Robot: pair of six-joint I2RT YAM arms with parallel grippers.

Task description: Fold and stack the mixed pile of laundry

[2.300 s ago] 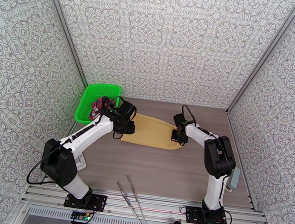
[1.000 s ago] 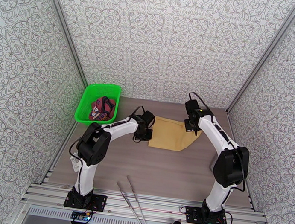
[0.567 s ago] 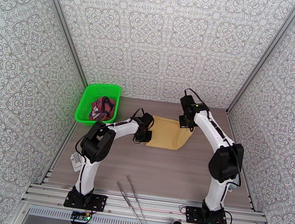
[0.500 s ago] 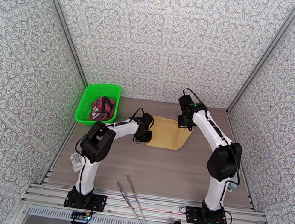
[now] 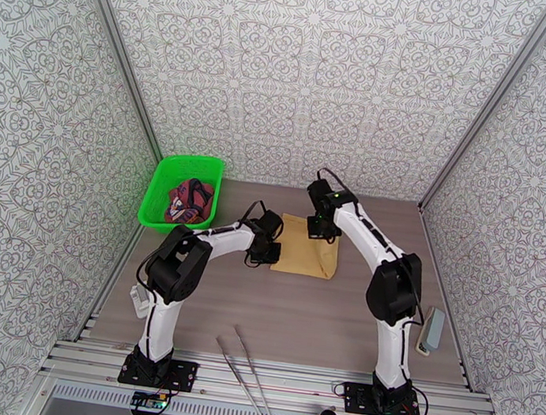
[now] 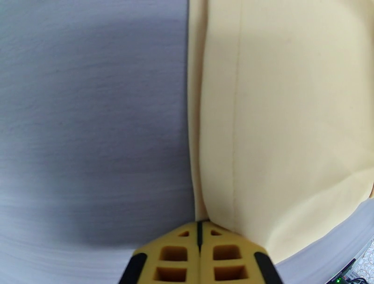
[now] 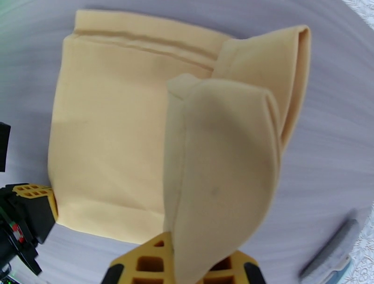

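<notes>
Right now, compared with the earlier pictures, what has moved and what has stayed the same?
The right hand, shut on the right edge of the tan cloth, carried it leftward over the cloth, so the cloth is now narrower. The left hand, shut at the left edge, first moved right, then held. The maroon top in the green basket stayed.

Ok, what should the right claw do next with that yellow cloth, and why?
Probably carry the flap the rest of the way toward the left claw and lay it down. The right claw is shut on a raised flap of the tan cloth, above the flat part, while the left claw pinches the cloth's left edge.
</notes>
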